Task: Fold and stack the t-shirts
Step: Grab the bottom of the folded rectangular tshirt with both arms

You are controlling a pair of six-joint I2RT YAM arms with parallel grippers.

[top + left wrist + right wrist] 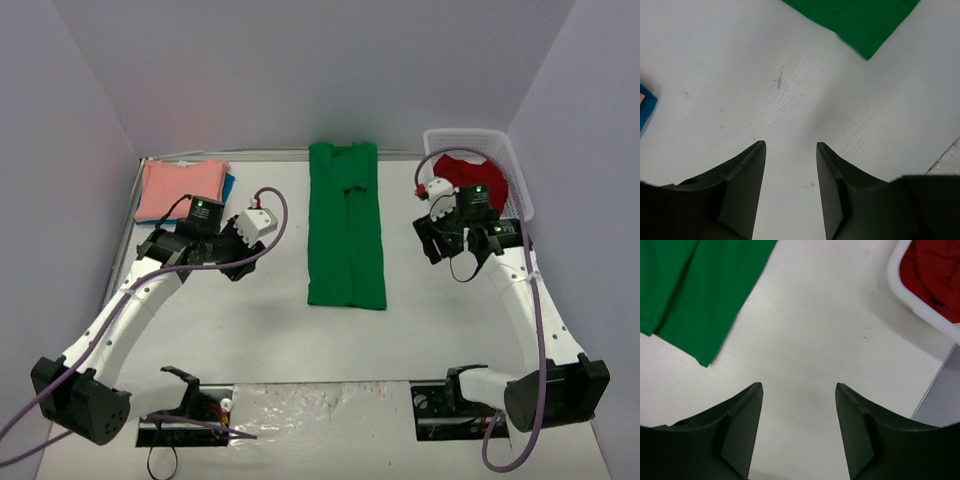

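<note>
A bright green t-shirt [347, 225] lies folded into a long strip in the middle of the table; its corners show in the left wrist view [860, 20] and the right wrist view [700, 290]. A salmon-pink t-shirt [180, 188] lies folded on a teal-blue one [229, 185] at the back left; a teal edge shows in the left wrist view [644, 107]. A red t-shirt [468, 175] sits in the white basket [510, 160]. My left gripper [790, 146] is open and empty left of the green shirt. My right gripper [799, 387] is open and empty right of it.
The white mesh basket [905, 295] stands at the back right against the wall. Grey walls close in the table on three sides. A strip of clear plastic [320, 405] lies at the near edge between the arm bases.
</note>
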